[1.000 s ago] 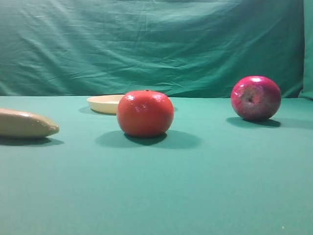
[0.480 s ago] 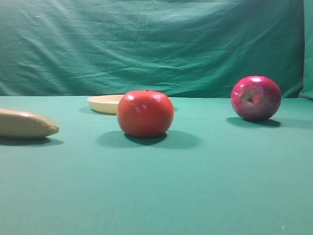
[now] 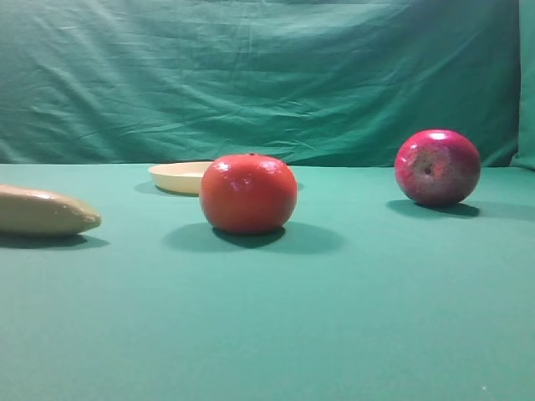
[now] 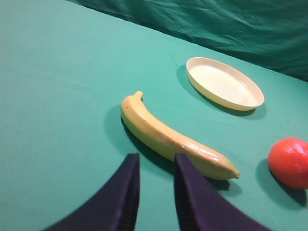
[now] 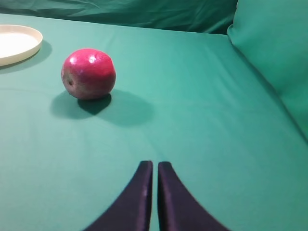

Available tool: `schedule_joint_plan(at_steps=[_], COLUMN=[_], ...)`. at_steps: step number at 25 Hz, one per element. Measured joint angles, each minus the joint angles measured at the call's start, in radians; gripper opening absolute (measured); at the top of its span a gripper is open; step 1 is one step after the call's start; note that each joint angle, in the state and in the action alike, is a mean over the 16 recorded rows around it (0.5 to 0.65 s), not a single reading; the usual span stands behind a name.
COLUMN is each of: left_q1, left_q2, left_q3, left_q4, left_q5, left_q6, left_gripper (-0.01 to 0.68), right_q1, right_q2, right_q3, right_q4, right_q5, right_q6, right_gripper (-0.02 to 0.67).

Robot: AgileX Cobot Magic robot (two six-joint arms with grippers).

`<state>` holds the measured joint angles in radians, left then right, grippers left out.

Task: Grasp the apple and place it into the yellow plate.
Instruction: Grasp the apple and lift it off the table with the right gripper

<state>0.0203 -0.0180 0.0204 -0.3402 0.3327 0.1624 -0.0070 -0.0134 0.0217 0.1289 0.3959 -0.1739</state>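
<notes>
The apple is glossy magenta-red and rests on the green cloth at the right. In the right wrist view the apple lies ahead and left of my right gripper, well apart from it; the gripper's fingers are closed together and empty. The yellow plate sits at the back left, partly hidden by an orange-red fruit; it also shows in the left wrist view and at the right wrist view's left edge. My left gripper is slightly open and empty, just short of a banana. Neither gripper shows in the exterior view.
An orange-red tomato-like fruit stands mid-table in front of the plate, also in the left wrist view. A tan banana lies at the left, between the left gripper and the plate. A green cloth backdrop rises behind.
</notes>
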Motion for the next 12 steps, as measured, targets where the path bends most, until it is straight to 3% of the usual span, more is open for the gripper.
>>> schedule_joint_plan(at_steps=[12], left_q1=[0.0], left_q2=[0.0], left_q3=[0.0], left_q4=[0.0], left_q5=[0.0], left_q6=[0.0], left_gripper=[0.157], right_q1=[0.0], right_q2=[0.0], right_q3=[0.002], right_q4=[0.033], right_q5=[-0.031], right_q6=[0.004], right_gripper=[0.0])
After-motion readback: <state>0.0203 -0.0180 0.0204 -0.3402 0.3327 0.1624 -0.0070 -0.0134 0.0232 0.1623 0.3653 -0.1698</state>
